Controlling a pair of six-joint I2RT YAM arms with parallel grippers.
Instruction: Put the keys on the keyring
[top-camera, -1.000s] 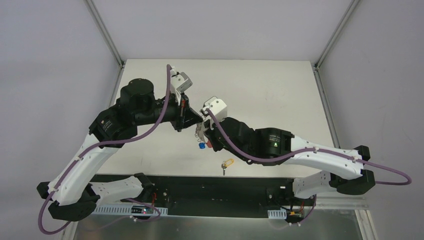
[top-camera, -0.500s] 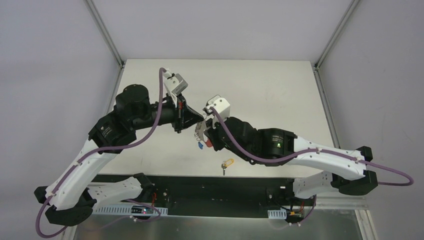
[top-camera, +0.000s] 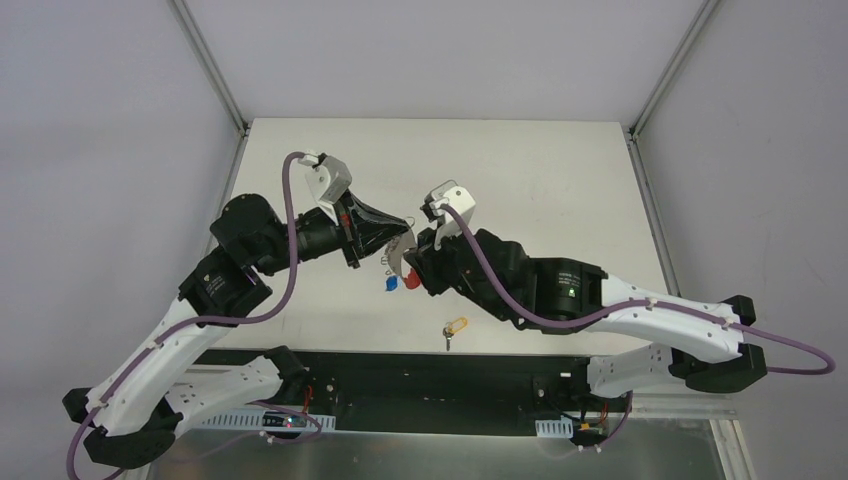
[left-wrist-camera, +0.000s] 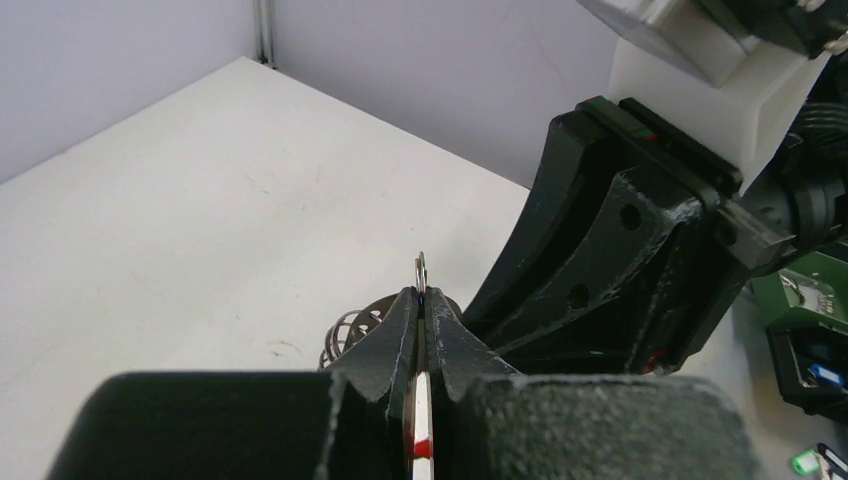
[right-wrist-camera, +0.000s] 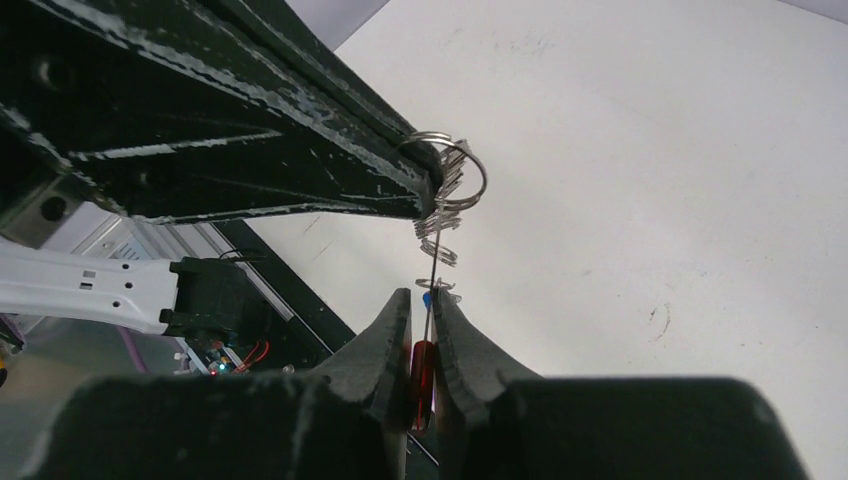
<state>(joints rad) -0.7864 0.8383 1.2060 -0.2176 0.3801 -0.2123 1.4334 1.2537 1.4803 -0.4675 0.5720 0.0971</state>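
The keyring hangs between both grippers above the table. My left gripper is shut on its thin silver ring, with the chain coils dangling behind. My right gripper stands just below it. Its jaws are narrowly closed on the red strap, seen edge-on. The small blue tag hangs to the left. The key, silver with a yellow loop head, lies alone on the table near the front edge, apart from both grippers.
The two grippers almost touch fingertip to fingertip over the table's front middle. A black rail with the arm bases runs along the near edge. Grey walls close off the white table at the back and sides.
The left wrist has swung towards the front edge and leftward, still holding the ring. The right gripper has risen a little towards it and its jaws have eased slightly. The blue tag has swung left.
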